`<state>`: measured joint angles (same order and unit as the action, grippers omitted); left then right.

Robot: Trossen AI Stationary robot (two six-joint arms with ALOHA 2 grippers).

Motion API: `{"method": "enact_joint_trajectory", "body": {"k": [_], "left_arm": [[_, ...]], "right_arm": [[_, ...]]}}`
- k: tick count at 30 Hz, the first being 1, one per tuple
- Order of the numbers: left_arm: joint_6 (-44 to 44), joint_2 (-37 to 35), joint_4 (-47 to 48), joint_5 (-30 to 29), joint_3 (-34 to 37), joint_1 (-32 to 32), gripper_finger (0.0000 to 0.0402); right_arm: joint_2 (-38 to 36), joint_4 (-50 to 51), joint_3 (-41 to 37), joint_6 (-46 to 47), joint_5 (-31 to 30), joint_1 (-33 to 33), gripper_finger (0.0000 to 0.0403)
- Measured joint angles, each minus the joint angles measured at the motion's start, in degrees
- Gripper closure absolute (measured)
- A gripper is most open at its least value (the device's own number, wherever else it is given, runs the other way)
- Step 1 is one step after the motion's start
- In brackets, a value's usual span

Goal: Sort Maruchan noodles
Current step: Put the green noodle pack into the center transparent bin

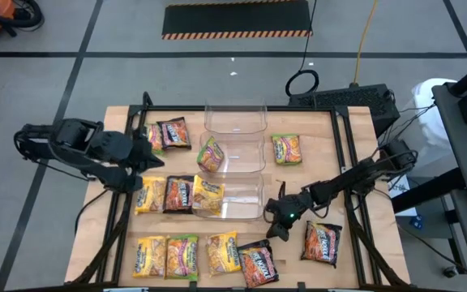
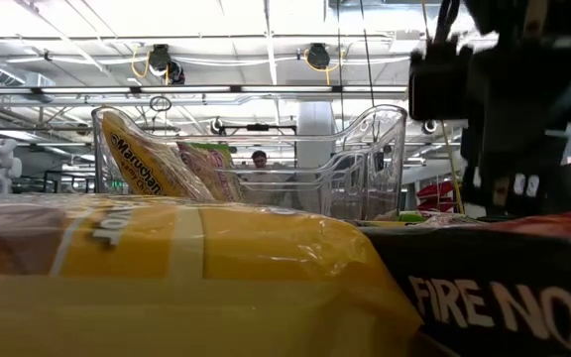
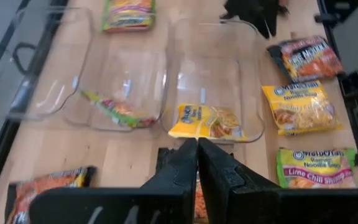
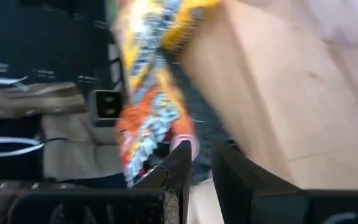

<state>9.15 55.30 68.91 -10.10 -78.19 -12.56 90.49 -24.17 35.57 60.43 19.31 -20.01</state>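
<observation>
A pale wooden table top [image 1: 331, 158] fills the middle of the high view, with three clear plastic bins [image 1: 235, 161] stacked in a column at its centre; the top bin looks bare, the middle one holds a green-yellow packet [image 1: 210, 154] leaning at its left wall, and the bottom one holds a yellow packet [image 1: 207, 195] at its left end; the glossy flat Maruchan noodle packets [image 1: 191, 255] lie in a row along the lower edge, in yellow, green-yellow and dark kinds, with more at the left of the bins, one green-yellow packet [image 1: 286, 149] at upper right, and a dark red-orange packet [image 1: 322, 242] at lower right; the left arm reaches in from the left of the frame, its left gripper [image 1: 141, 171] above the packets left of the bins, its fingers [image 3: 185, 171] pressed together in the left wrist view with nothing between them; the right arm comes from the right edge, its right gripper [image 1: 276, 219] low beside the bottom bin's right end, just left of the dark red-orange packet; in the right wrist view a narrow gap shows between its fingers [image 4: 178, 168], and an orange-yellow packet [image 4: 148, 118] lies blurred beyond them; whether they grip anything I cannot tell.
</observation>
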Motion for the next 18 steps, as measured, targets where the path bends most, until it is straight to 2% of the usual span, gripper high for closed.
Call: {"method": "enact_joint_trajectory", "body": {"k": [10, 13, 18], "left_arm": [[-15.01, 8.80, -2.31, 2.77, 0.00, -0.02, 0.0380], [-15.33, 11.86, -3.14, 3.14, 0.00, -0.32, 0.0380], [-10.80, 16.25, -7.66, 4.68, 0.00, -0.76, 0.0380]], "right_arm": [[-14.98, 1.19, 0.00, -10.21, -0.59, 2.01, 0.0349], [-21.49, 2.72, 0.04, -15.84, -4.10, 2.40, 0.0349], [-32.75, 9.18, 0.04, -23.31, -9.47, 2.40, 0.0349]]}}
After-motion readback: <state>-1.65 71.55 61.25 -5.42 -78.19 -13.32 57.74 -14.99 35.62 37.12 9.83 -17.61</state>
